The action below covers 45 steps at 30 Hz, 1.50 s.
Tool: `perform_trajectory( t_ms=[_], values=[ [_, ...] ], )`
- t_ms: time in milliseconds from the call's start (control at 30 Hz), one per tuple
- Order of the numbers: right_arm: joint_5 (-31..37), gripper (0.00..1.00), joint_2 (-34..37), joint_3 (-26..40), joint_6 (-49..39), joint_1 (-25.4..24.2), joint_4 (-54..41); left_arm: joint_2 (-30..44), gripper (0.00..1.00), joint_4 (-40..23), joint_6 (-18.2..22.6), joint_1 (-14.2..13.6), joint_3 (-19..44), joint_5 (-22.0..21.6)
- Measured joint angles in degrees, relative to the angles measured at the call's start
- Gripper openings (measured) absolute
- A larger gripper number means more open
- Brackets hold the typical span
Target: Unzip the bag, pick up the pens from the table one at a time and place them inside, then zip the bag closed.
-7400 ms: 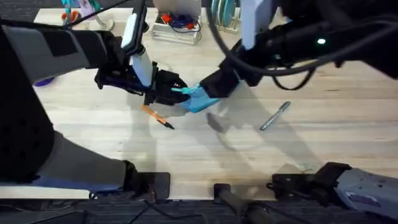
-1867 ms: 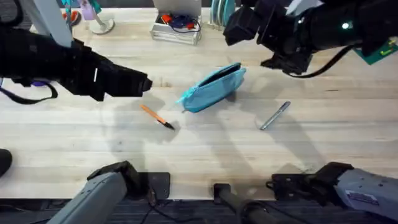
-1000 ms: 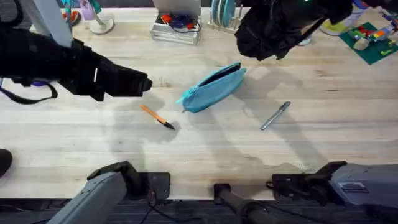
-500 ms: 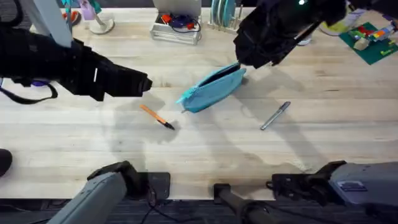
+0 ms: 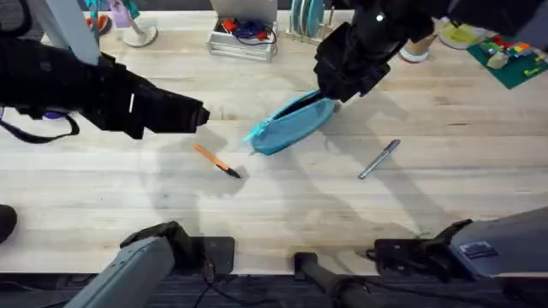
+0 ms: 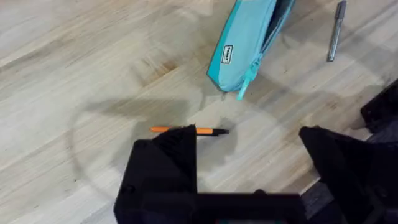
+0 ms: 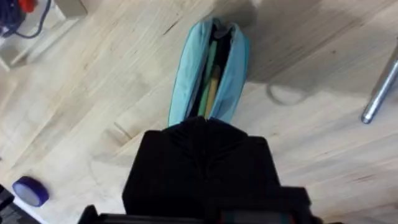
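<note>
The bag (image 6: 249,40) carries a small white tag, its lettering unreadable.

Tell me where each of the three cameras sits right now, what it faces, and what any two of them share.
Overhead: fixed above the arm bases, looking down and forward over the table; both arms show, the right tool over the bag.
Left wrist: on the left arm, looking down at the orange pen; its tool shows with fingers apart.
Right wrist: on the right arm, facing the unzipped bag; its own dark tool body shows.
Shared: all three show the bag and the silver pen.
</note>
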Motion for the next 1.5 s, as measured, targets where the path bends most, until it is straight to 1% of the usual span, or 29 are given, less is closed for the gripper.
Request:
perform_trajectory(
  t_ms=[267, 600, 867, 1167, 1500],
  values=[
    [0.0, 0.033, 2.8, 0.0, 0.2, -0.8, 0.8, 0.0, 0.995, 0.0, 0.0, 0.0, 0.0, 0.0],
    [0.0, 0.032, 2.9, 0.0, 0.1, -2.8, 4.2, 0.0, 0.995, 0.0, 0.0, 0.0, 0.0, 0.0],
    [0.0, 0.032, 3.2, 0.0, -0.1, -2.9, 4.2, 0.0, 0.995, 0.0, 0.0, 0.0, 0.0, 0.0],
    [-0.5, 0.033, 6.6, 0.0, -0.1, -2.9, 4.2, 0.0, 0.996, 0.0, 0.0, 0.0, 0.0, 0.0],
    [-0.5, 0.033, 7.0, 0.0, -0.1, -2.9, 3.4, 0.0, 0.995, 0.0, 0.0, 0.0, 0.0, 0.0]
  ],
)
